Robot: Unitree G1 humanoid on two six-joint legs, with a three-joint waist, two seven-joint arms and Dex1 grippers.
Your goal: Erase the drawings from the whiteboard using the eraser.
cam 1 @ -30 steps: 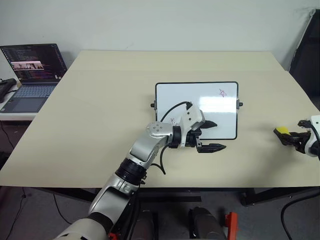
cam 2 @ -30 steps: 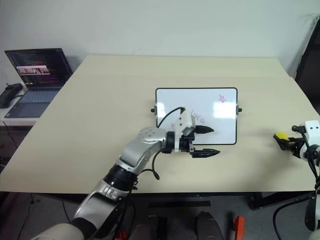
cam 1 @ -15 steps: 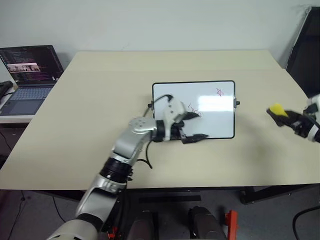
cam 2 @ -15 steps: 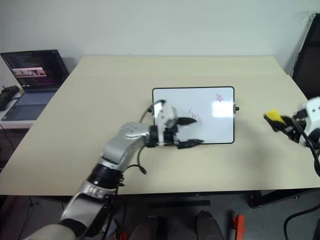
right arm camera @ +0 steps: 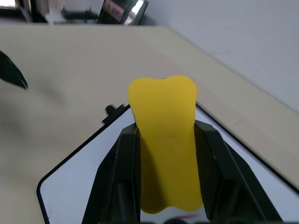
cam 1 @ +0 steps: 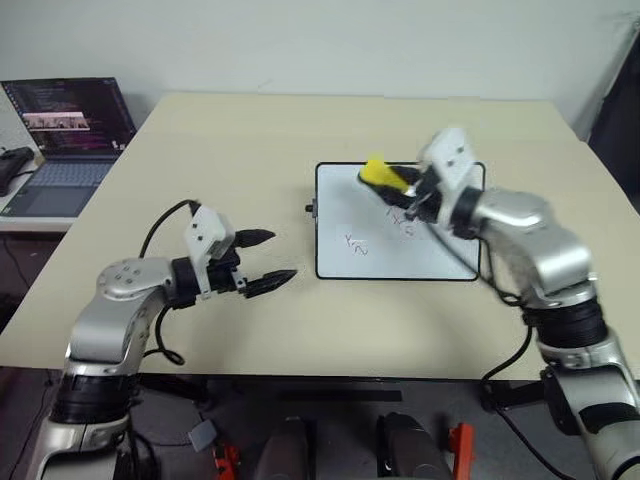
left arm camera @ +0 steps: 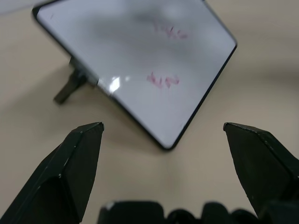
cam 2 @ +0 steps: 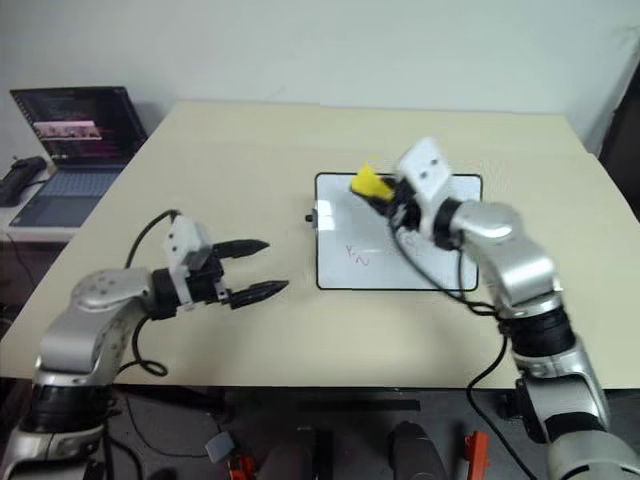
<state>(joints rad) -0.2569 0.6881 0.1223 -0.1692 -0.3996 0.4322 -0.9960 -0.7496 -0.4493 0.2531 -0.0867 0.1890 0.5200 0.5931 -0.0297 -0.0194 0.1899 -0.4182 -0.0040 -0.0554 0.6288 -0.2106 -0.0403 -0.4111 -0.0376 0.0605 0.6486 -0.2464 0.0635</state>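
Right claw (cam 1: pixel 408 188) is clamped on small yellow block eraser (cam 1: pixel 380 173) above glossy black-framed whiteboard (cam 1: pixel 350 215); board could be shoved if pressed unbraced.

Wide bare surface (cam 1: pixel 230 150) lies left, near and far of the whiteboard (cam 1: pixel 440 262). The right arm (cam 1: pixel 520 225) crosses the board's right half; the left gripper (cam 1: pixel 268 262) hangs left of it, apart.

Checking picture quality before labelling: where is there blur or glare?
Left wrist view: whiteboard soft, red drawings smeared, a glare spot on its edge. Right wrist view: eraser sharp, table behind blurred. Eye views: evenly lit.
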